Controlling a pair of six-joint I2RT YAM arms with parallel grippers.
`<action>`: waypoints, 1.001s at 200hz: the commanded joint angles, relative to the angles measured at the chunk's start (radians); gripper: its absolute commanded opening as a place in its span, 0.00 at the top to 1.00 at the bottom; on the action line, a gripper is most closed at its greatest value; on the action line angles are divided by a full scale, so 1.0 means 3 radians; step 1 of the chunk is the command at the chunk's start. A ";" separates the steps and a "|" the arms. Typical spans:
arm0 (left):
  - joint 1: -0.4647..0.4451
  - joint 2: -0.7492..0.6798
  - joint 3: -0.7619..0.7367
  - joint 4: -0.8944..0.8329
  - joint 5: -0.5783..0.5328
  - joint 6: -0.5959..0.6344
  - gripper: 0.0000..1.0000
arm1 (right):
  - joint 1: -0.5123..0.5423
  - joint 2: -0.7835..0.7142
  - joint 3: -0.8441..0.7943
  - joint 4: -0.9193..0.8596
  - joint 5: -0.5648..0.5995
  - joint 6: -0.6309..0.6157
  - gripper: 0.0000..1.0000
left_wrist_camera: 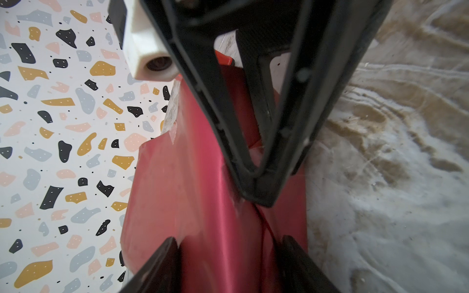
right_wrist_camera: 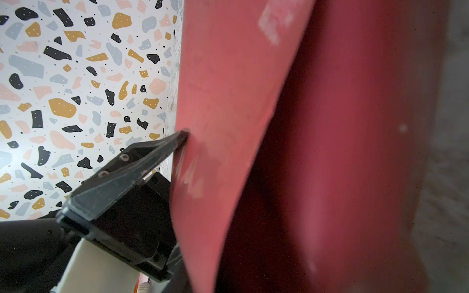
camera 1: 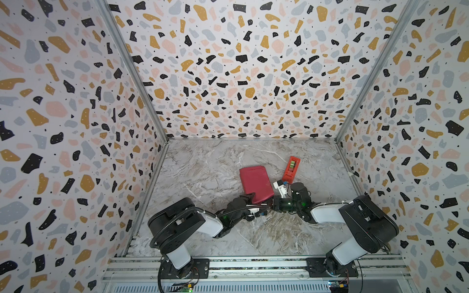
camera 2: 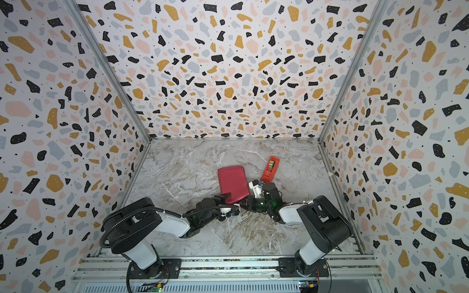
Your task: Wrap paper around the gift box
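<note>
The paper (camera 1: 255, 182) (camera 2: 233, 184) is wrapped into a crimson parcel lying mid-table; the gift box is hidden inside it. My left gripper (left_wrist_camera: 231, 243) is at the parcel's near end, its two fingers pressed against the paper (left_wrist_camera: 198, 177) on either side. My right gripper (left_wrist_camera: 257, 187) reaches in from the right at the near right corner, its tip on the paper. The paper (right_wrist_camera: 342, 126) fills much of the right wrist view and hides that gripper's own jaws. One of the left gripper's black fingers (right_wrist_camera: 152, 159) touches a loose, lighter red flap there.
A red-orange tape dispenser (camera 1: 291, 169) (camera 2: 270, 169) stands just right of and behind the parcel. The marble tabletop (camera 1: 208, 172) is walled on three sides by terrazzo panels. Both arm bases sit on the front rail (camera 1: 253, 263).
</note>
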State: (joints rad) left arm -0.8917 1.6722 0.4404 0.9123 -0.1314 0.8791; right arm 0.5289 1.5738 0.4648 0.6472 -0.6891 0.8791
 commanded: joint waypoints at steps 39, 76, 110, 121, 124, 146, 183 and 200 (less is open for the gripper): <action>0.0021 0.0040 0.0003 -0.0254 0.0090 -0.0019 0.37 | 0.0005 -0.0259 0.0089 -0.0312 0.0165 0.0142 0.58; 0.0021 0.0035 0.0000 -0.0259 0.0085 -0.0016 0.37 | 0.0000 -0.0393 0.0117 -0.0640 0.0245 -0.0005 0.52; 0.0021 0.0038 0.0000 -0.0264 0.0075 -0.0016 0.37 | -0.0010 -0.0488 0.0043 -0.0830 0.0270 -0.0114 0.47; 0.0018 0.0040 0.0002 -0.0263 0.0075 -0.0016 0.37 | -0.0022 -0.0561 0.0014 -0.0931 0.0293 -0.0174 0.45; 0.0021 0.0040 0.0006 -0.0264 0.0075 -0.0018 0.37 | -0.0024 -0.0592 0.0007 -0.0964 0.0306 -0.0194 0.45; 0.0018 0.0045 0.0009 -0.0268 0.0073 -0.0016 0.37 | -0.0037 -0.0820 -0.0039 -0.1177 0.0455 -0.0347 0.44; 0.0019 0.0046 0.0010 -0.0269 0.0070 -0.0016 0.37 | 0.0066 -0.0992 -0.0092 -0.1215 0.0568 -0.0462 0.46; 0.0017 0.0045 0.0007 -0.0268 0.0065 -0.0016 0.37 | 0.0187 -0.0907 -0.0097 -0.1036 0.0576 -0.0429 0.59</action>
State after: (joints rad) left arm -0.8917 1.6722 0.4412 0.9108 -0.1310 0.8791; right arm 0.5438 1.2922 0.4458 0.3275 -0.5430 0.7753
